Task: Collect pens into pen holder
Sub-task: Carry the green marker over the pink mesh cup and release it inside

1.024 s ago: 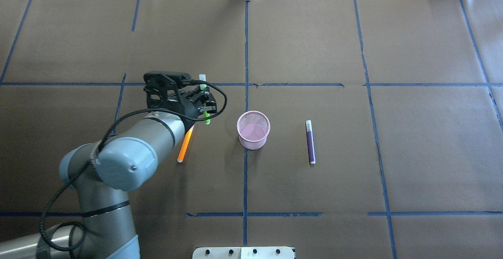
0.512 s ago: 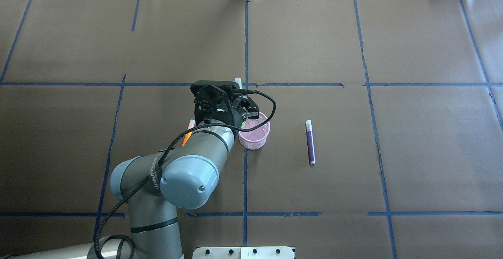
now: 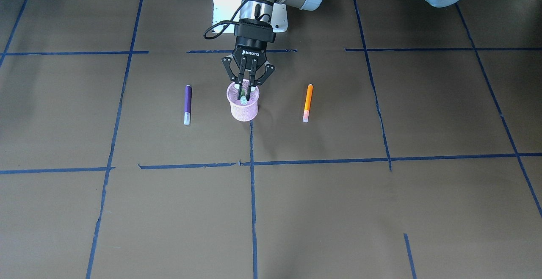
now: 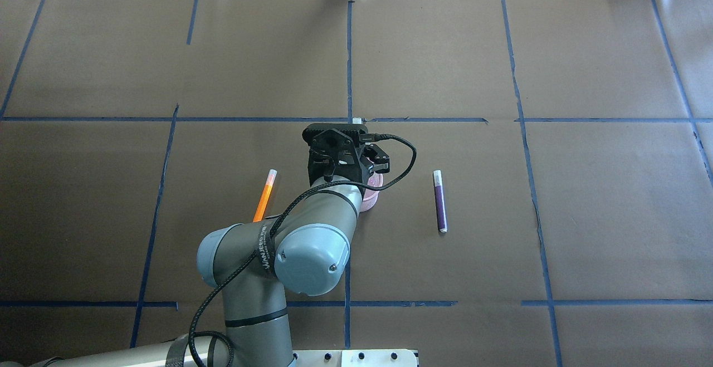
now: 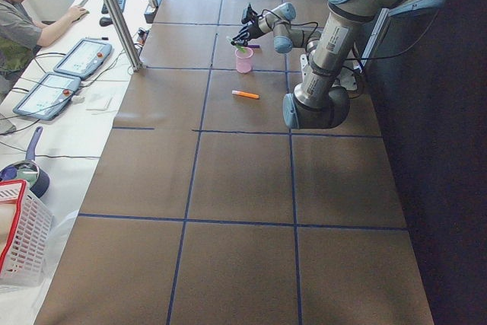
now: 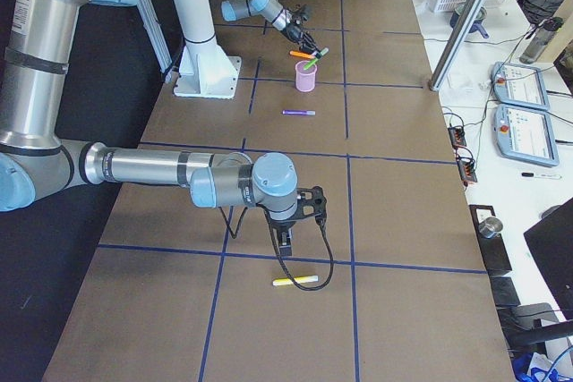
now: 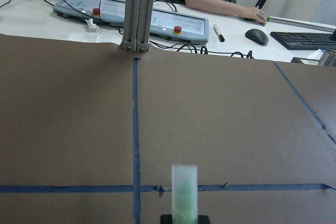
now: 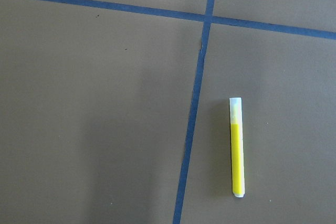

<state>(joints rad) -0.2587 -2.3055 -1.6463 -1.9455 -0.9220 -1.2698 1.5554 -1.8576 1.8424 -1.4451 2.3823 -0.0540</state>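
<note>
Below left gripper (image 3: 246, 87): one small pink wire-mesh pen holder (image 3: 244, 111). Fingers are pinching one bright green marker pen (image 3: 243, 100), lower end inside the cup.
Gripper's sides: one orange pen (image 3: 308, 102) on its left, one purple pen (image 3: 187, 103) on its right, both flat.
Right gripper (image 6: 315, 212): can't tell if it's open. One yellow pen (image 8: 237, 150) lies nearby.

The brand name "ROBOTIQ" is printed in white capitals on the black body of the left gripper (image 3: 246, 86) and can be read in the front-facing view. In the overhead view, white lettering is seen along the black strap (image 4: 266, 251) wrapped around the left arm (image 4: 320, 205); it appears to read something like "WANJEED", though the letters are small and cannot be made out with certainty. Any markings on the control panels (image 7: 115, 9) beyond the table are too blurred to be read.
</note>
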